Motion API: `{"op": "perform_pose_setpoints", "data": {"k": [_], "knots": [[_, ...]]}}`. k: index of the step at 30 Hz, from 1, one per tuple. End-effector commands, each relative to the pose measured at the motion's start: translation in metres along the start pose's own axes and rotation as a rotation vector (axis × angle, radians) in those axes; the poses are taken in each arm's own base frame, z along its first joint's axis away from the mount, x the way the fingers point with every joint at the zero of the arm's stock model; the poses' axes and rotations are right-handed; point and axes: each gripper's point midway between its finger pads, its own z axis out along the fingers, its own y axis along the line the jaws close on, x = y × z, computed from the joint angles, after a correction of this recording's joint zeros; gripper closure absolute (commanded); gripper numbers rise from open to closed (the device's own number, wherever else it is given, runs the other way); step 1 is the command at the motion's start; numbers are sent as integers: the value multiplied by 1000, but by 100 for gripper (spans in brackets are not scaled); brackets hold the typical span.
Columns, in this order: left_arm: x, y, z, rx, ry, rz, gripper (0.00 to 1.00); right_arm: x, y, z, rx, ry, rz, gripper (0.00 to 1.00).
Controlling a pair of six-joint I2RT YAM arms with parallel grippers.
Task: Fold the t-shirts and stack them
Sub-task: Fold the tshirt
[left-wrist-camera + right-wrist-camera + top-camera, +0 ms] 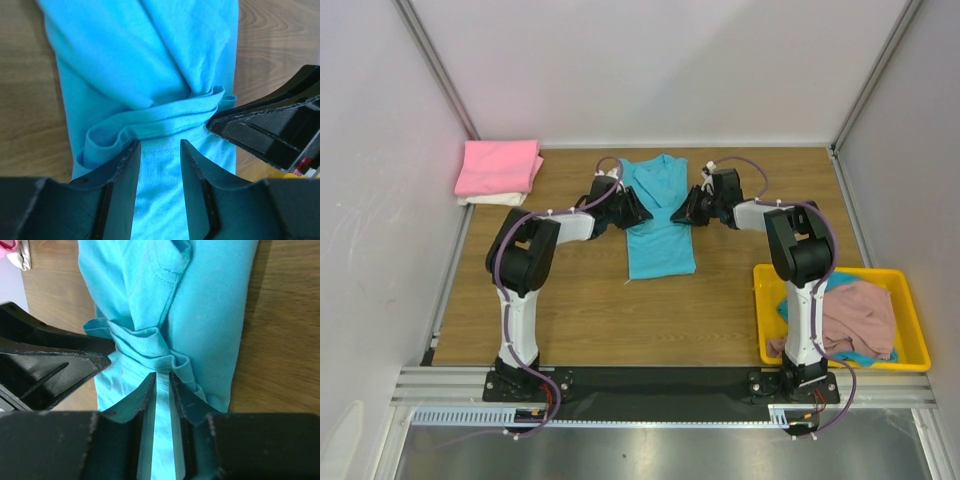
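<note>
A teal t-shirt (660, 225) lies flat at the table's back middle, sleeves folded inward. It also shows in the left wrist view (145, 65) and the right wrist view (210, 305). My left gripper (632, 210) is low over its left side, jaws apart, with a loose hem (150, 127) just beyond the fingertips (131, 150). My right gripper (690, 210) is at the shirt's right side, jaws nearly together, with the bunched fabric (150, 347) just beyond its tips. A folded pink shirt (500, 167) lies on a white one (490, 199) at the back left.
A yellow bin (910, 300) at the front right holds a crumpled dusty-pink garment (860, 315) over teal cloth. White walls close in the table on the left, back and right. The two grippers' tips nearly meet over the shirt.
</note>
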Motion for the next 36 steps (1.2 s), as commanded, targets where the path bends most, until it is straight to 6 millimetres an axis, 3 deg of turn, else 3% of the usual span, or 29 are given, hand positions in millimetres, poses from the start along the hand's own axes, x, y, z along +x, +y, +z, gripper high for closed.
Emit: {"op": "perform_pose_setpoints", "data": {"k": [1, 4, 5, 6, 7, 8, 9, 10, 12, 13, 14, 15, 16, 18, 19, 21, 23, 30, 36], "knots": [[-50, -49, -32, 73, -85, 185, 54, -35, 42, -27, -60, -104, -96, 76], [-67, -71, -56, 78, -91, 286, 42, -60, 83, -58, -105, -163, -170, 66], [-78, -86, -75, 88, -125, 312, 39, -61, 88, -66, -101, -156, -176, 60], [-83, -92, -87, 88, -144, 333, 37, -67, 106, -83, -122, -184, -217, 57], [-83, -86, -96, 45, -159, 326, 31, -65, 111, -90, -121, -189, -230, 54], [-91, -95, -116, 43, -202, 330, 27, -62, 113, -97, -110, -192, -237, 51], [-92, -92, -123, 23, -215, 321, 25, -53, 109, -100, -96, -183, -258, 49], [-81, -79, -127, -26, -191, 298, 22, -49, 110, -111, -70, -191, -266, 45], [-72, -75, -139, -45, -180, 265, 21, -31, 97, -115, -18, -158, -262, 32], [-52, -63, -138, -73, -134, 248, 21, -13, 86, -120, 17, -132, -252, 27], [-43, -57, -140, -91, -124, 238, 21, -4, 80, -121, 33, -120, -243, 19], [-36, -59, -146, -90, -126, 216, 21, 7, 73, -122, 49, -104, -234, 18], [-13, -48, -144, -112, -86, 204, 21, 26, 59, -121, 84, -65, -205, 18], [5, -43, -146, -121, -72, 162, 21, 44, 52, -125, 100, -38, -189, 18], [24, -37, -148, -124, -50, 154, 22, 62, 42, -123, 123, -3, -178, 18], [46, -27, -149, -136, -28, 116, 22, 76, 38, -125, 137, 8, -177, 20], [58, -29, -150, -124, -24, 106, 23, 88, 27, -125, 164, 20, -153, 21], [93, -14, -141, -141, 37, 65, 27, 109, 7, -119, 195, 56, -119, 29], [110, 1, -132, -155, 52, 23, 31, 118, -1, -112, 197, 65, -108, 40]]}}
